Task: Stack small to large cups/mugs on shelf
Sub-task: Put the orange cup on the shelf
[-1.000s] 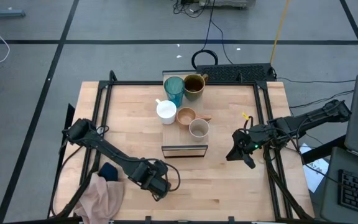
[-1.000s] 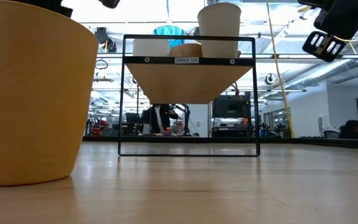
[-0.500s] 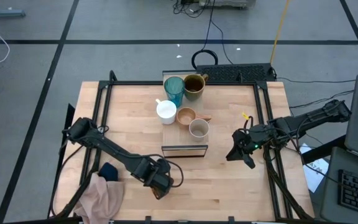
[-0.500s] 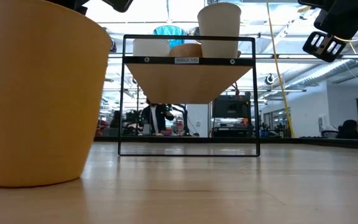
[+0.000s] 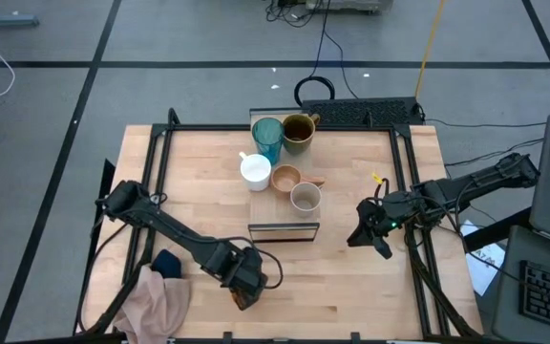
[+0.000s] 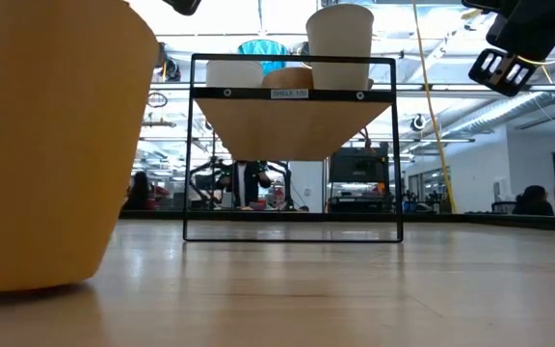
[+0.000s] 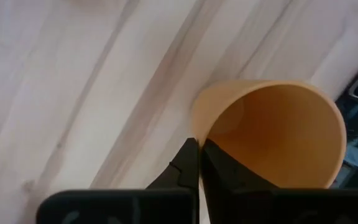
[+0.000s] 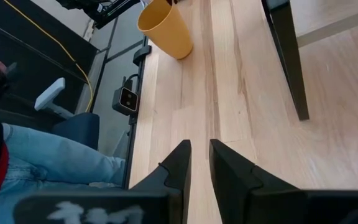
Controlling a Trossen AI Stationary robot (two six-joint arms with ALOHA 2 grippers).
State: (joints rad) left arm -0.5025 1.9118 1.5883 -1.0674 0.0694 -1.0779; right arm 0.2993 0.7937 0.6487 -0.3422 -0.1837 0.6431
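Light-wood shelf (image 5: 285,227) at the table's middle carries five cups on top. Nearer the front edge, the left gripper (image 7: 194,163) pinches the small orange cup (image 7: 272,137) by its rim; the right gripper (image 5: 378,239) hovers narrowly parted, empty, right of the shelf.

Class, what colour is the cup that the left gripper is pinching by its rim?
Orange-yellow; the small orange cup shows best in the left wrist view.

My matt black plastic-looking fingers (image 7: 194,171) pinch a smooth matt orange cup (image 7: 278,137) on the pale, fine-grained wood tabletop (image 5: 351,287), while at 12 o'clock the light-wood shelf (image 6: 287,125) has a thin black metal frame.
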